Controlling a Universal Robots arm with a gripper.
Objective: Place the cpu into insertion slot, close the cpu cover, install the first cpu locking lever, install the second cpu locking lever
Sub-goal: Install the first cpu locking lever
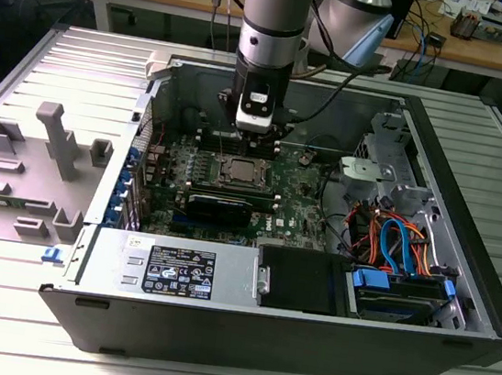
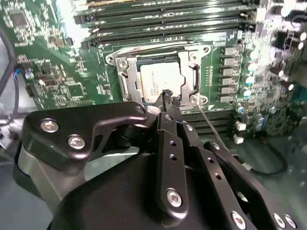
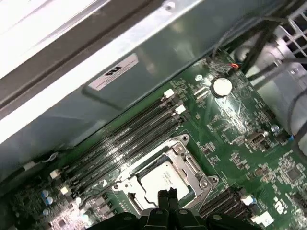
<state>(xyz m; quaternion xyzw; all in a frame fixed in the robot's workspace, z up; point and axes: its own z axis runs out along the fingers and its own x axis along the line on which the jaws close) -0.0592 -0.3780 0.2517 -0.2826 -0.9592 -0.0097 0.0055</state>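
The cpu (image 1: 238,171) lies in the insertion slot (image 2: 115,60) on the green motherboard, its grey face showing in both wrist views (image 2: 158,76) (image 3: 160,179). The silver cpu cover (image 2: 193,60) (image 3: 186,166) lies flat around it, framing the chip through its window. A thin metal lever (image 2: 211,124) slants up from one corner of the socket. My gripper (image 1: 251,136) hangs just above the socket, its black fingertips pressed together over the chip's edge (image 2: 168,95) (image 3: 168,194), shut with nothing between them.
Long black memory slots (image 2: 168,24) (image 3: 124,139) flank the socket. A black block (image 1: 219,207) sits just in front of it. The power supply (image 1: 175,270), the drive bay with coloured cables (image 1: 400,253) and the case walls (image 1: 468,225) hem in the board. A grey plastic fixture (image 1: 54,138) stands outside, at the exterior view's left.
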